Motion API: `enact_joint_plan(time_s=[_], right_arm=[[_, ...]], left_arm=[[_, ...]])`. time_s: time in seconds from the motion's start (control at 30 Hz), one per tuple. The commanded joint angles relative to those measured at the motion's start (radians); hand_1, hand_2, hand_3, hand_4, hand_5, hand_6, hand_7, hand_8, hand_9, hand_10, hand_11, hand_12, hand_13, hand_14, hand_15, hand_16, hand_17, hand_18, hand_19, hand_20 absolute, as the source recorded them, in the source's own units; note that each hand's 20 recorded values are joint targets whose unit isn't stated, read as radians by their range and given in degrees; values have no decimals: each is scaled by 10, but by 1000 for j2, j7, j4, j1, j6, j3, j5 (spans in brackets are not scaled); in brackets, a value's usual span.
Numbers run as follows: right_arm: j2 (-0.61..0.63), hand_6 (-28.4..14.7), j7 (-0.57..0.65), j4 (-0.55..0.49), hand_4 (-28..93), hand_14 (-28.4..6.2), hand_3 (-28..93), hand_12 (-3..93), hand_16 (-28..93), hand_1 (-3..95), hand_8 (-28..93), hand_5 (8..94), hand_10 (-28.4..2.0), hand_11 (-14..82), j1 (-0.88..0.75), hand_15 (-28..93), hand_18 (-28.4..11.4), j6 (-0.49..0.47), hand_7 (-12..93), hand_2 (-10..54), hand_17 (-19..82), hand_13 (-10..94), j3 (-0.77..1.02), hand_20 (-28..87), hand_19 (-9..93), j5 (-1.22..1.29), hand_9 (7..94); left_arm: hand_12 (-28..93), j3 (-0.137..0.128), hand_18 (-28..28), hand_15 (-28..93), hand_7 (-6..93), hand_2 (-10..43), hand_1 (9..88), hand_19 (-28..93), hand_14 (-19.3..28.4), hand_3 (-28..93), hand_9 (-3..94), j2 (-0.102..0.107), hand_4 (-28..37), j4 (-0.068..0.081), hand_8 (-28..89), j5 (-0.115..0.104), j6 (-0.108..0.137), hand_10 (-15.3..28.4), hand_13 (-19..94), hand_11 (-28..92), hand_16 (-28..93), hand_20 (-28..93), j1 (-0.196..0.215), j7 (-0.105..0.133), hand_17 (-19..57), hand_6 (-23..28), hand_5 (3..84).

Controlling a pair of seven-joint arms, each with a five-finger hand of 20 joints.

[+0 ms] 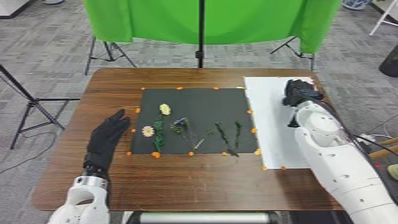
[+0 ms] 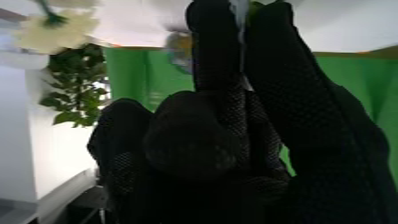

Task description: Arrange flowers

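Note:
In the head view, the left hand is raised above the table's left side with its fingers straight. The right hand is over the far part of the white sheet. Cream flower, pale pink flower, small purplish flower and green sprigs lie on the black mat. The right wrist view shows the right hand pinching a thin pale stem, other fingers curled. Beside it is a cream bloom on a green stem; leaves show near it.
Orange markers edge the mat and sheet. The brown wooden table extends around them. Beyond its far edge stand a green cloth and a black stand pole. Another black stand is left of the table.

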Motion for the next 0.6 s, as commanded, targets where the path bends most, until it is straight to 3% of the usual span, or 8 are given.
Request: enact_joint_plan(time_s=[0.03, 0.33, 0.6], right_arm=[[73, -1, -80, -224, -158, -15, 546, 368, 345, 633, 105, 822, -84, 71, 63, 633, -108, -21, 176, -95, 683, 918, -119, 602, 932, 107, 934], [55, 12, -280, -285, -162, -13, 552, 369, 354, 621, 101, 812, -94, 63, 162, 637, -106, -149, 186, -95, 670, 905, -347, 612, 932, 109, 922], [44, 21, -337, -295, -167, -15, 561, 369, 354, 610, 96, 803, -94, 56, 161, 642, -106, -216, 194, -95, 659, 896, -429, 617, 932, 71, 906]], left_arm=[[134, 4, 96, 83, 56, -12, 207, 10, 137, 647, 431, -5, -240, 9, -53, 5, -9, 113, 310, 88, 12, 154, 3, -9, 37, 36, 416], [134, 2, 97, 83, 56, -12, 205, 10, 137, 647, 432, -11, -239, 8, -53, 5, -14, 113, 310, 90, 12, 154, 6, -9, 37, 36, 416], [134, 1, 97, 83, 57, -12, 204, 10, 137, 647, 432, -11, -238, 7, -53, 4, -11, 113, 310, 89, 12, 154, 10, -8, 37, 36, 416]])
